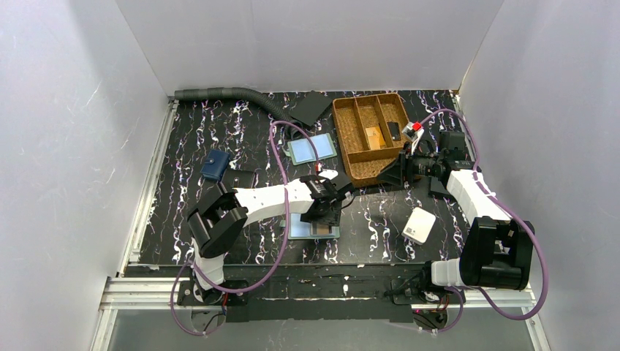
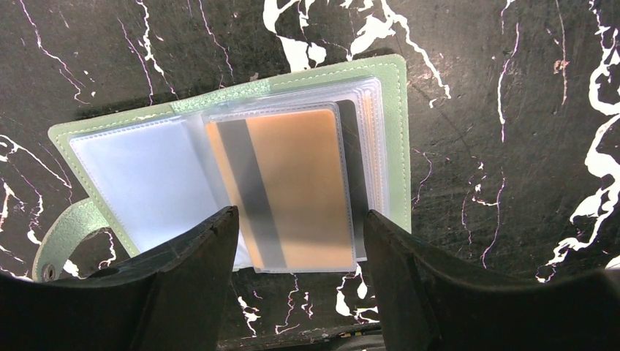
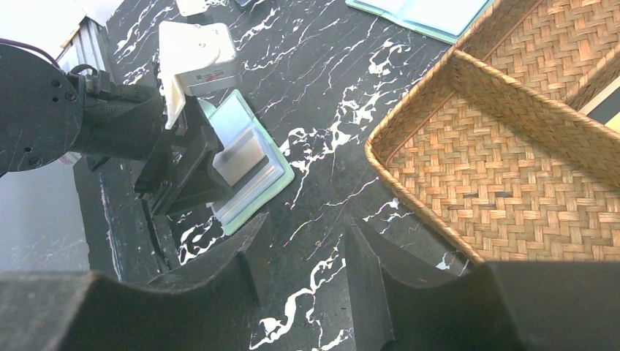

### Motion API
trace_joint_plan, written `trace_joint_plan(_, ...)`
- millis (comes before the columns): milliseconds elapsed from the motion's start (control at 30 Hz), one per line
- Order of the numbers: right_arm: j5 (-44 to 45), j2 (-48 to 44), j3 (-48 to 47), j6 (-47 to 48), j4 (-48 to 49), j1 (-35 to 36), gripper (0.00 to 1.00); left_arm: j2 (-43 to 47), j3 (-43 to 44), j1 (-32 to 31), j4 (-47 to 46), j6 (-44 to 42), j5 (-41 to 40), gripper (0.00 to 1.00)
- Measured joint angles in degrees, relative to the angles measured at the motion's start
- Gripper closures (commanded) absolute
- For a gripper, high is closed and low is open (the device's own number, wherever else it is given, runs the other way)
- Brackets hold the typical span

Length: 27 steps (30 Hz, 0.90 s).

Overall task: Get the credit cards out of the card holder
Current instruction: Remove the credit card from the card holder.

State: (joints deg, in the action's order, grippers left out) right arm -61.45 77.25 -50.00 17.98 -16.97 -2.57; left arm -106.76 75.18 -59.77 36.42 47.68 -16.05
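Left pincer point(image 2: 300, 219) fills the bottom of the left wrist view. Its jaws are partly apart and grip nothing. They straddle the lower edge of an orange-tan credit card point(image 2: 296, 175) with a dark stripe, seated in a clear sleeve of the card holder point(image 2: 395, 124).

Holder lies open and flat on the worktop point(image 2: 512, 95), lower centre of the top view, with the pale-blue panel at left and the tab at lower left. Card is not yet out.

Step in hand, as I read it: lining up for the first pull. Which side the sleeve opens, I cannot tell.

Next move asks you to catch the card alone, not the plastic, and slide it out. The unpinned holder may drag along.

Right pincer point(image 3: 305, 227) hangs half open and empty, well apart, beside the woven tray point(image 3: 512, 183). It could pin the holder.
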Motion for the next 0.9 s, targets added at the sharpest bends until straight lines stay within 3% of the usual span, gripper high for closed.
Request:
trace_joint_plan(367,0.0,0.0,0.0,0.0,0.0,0.0,0.5,0.7,-1.4,0.0,-0.8,0.8,0.0,0.4)
trace_joint_plan(900,0.0,0.0,0.0,0.0,0.0,0.0,0.5,5.0,-7.8,1.9,-7.3,0.3,4.3,0.6)
